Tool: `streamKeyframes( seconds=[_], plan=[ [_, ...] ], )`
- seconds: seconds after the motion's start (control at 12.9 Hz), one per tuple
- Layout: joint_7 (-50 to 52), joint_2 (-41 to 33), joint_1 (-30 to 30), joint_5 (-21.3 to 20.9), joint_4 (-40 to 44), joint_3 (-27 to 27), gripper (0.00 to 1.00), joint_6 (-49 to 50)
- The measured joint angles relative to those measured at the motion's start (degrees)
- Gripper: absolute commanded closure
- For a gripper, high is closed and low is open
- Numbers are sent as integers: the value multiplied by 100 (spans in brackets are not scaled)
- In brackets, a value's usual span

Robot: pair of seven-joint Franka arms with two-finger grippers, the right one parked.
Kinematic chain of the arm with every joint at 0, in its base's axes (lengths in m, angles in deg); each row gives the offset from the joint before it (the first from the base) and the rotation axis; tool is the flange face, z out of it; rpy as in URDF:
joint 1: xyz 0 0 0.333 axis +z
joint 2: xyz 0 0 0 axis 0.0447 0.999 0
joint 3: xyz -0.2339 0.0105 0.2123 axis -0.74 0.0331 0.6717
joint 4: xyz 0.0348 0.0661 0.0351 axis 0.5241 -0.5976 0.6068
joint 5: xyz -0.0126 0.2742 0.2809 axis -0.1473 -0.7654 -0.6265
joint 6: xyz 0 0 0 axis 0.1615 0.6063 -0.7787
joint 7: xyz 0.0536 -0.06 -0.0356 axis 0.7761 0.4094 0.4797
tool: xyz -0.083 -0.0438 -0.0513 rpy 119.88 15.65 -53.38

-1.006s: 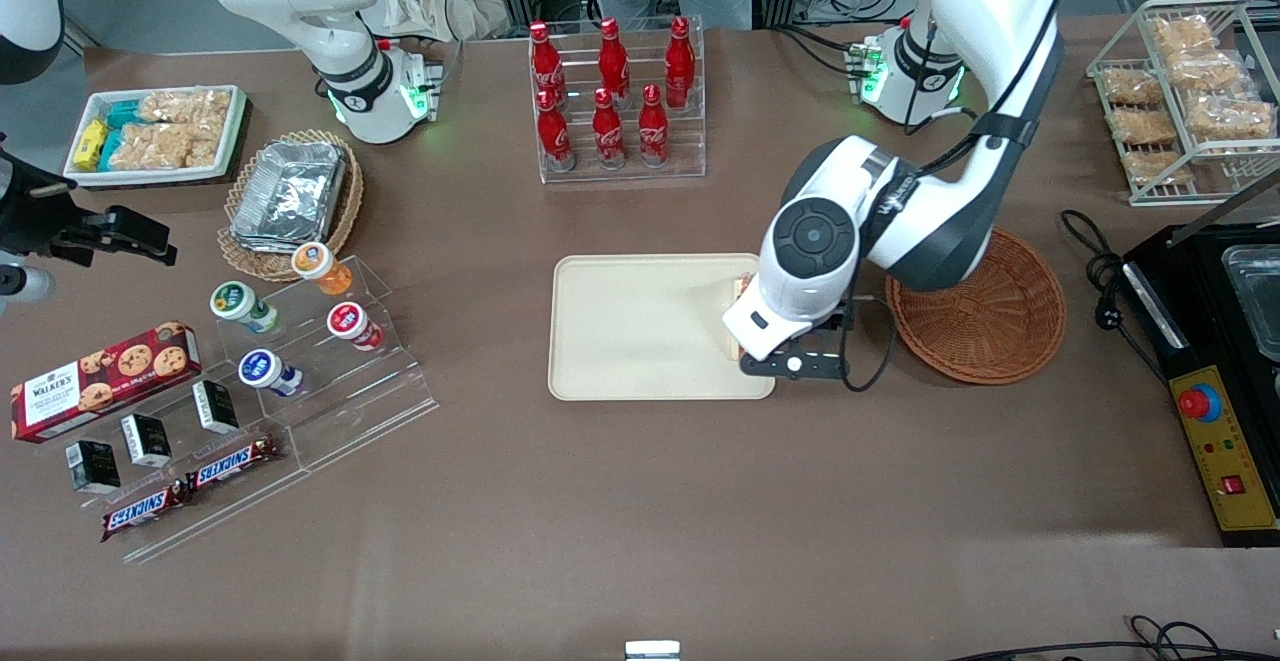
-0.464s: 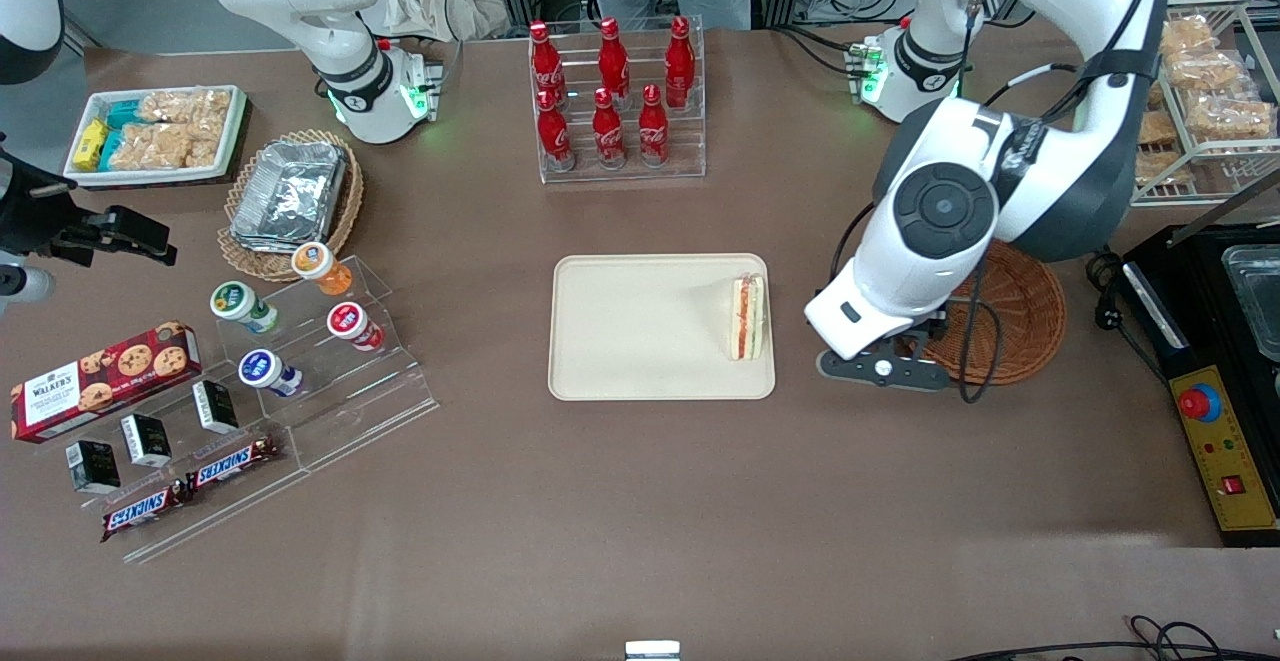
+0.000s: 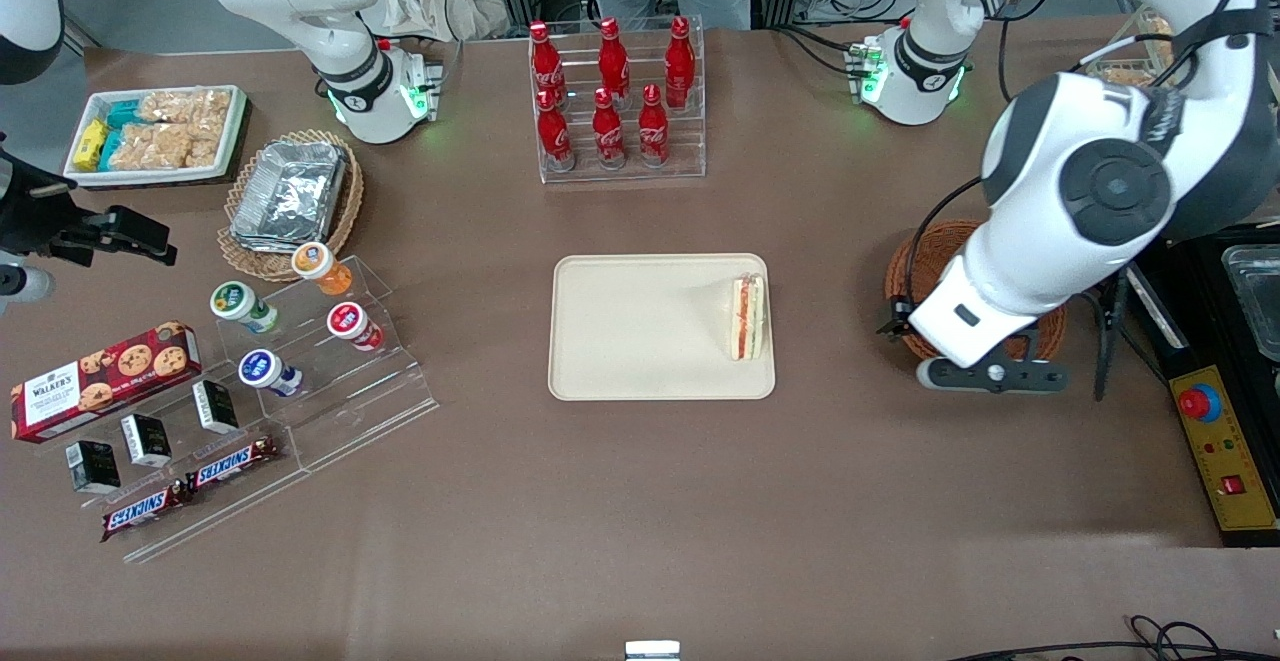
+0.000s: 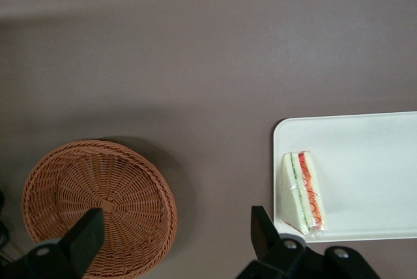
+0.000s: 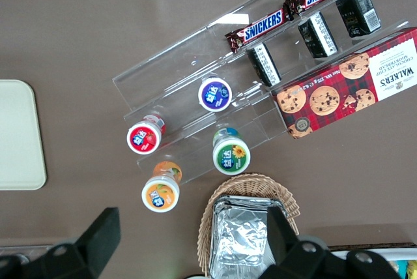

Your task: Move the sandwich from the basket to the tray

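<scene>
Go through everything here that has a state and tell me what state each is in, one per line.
Sandwich: lying on the tray, near the short edge closest to the basket, not held.
Tray: flat on the table, holding only the sandwich.
Basket: upright and empty.
Claw: open, holding nothing, above the table between basket and tray.
Cola bottles: upright in their clear rack, capped.
Foil container: sitting in the lighter wicker basket.

The sandwich (image 3: 746, 318) lies on the tray (image 3: 640, 331) at the centre of the frame, against the tray's right-hand rim, its layered cut edge facing up. Right of the tray, the gripper (image 3: 990, 375) hangs over the lower rim of the basket (image 3: 925, 246), the white arm covering most of the weave
</scene>
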Motion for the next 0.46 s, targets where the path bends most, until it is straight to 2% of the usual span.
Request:
streamKeyframes(
  seconds=[0.23,0.46],
  plan=[
    [1,-173,-16,103,-1,70,0,4],
    [-26,-457,-52,400,-7,502,0,97]
  ],
)
